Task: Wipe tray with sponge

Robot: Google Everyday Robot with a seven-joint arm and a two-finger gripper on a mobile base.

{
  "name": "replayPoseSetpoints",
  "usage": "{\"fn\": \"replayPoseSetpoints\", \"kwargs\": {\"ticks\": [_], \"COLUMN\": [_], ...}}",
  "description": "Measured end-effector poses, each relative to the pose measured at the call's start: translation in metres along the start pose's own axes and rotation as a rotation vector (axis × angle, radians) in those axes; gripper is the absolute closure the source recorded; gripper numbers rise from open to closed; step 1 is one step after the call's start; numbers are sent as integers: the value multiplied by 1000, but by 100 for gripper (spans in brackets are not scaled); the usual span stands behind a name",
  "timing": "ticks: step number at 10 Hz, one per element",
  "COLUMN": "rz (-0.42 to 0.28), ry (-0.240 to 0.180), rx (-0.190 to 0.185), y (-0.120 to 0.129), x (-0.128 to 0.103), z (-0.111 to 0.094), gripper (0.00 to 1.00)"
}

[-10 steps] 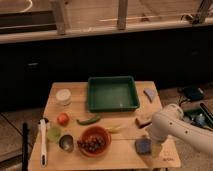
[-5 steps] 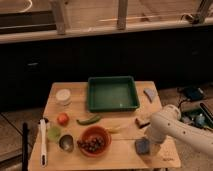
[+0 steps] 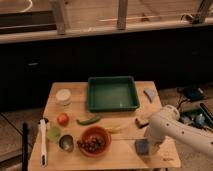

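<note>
Wooden table [image 3: 122,151], front right: jaws low at the blue sponge [image 3: 141,146]

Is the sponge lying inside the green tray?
No, the sponge lies on the wooden table near its front right corner, outside the green tray, with the pincer right beside it.

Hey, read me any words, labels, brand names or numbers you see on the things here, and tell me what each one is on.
Nothing can be read.
Tray: plain green, no print.
Jar: any label is too blurred to read.
Sponge: no marking shows.
Gripper, down at the sponge near the front right of the table: no lettering shows on it or on the white arm.
</note>
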Motion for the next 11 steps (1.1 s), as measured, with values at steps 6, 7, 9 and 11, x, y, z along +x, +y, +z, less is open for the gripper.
{"fn": "replayPoseSetpoints", "kwargs": {"ticks": [6, 7, 9, 11], "rz": [-8, -8, -10, -9], "ry": [18, 21, 25, 35], "rx": [17, 20, 22, 37], "y": [-3, -3, -3, -11], "x": [-6, -6, -7, -14], "z": [-23, -28, -29, -35], "gripper": [71, 78, 84, 90]}}
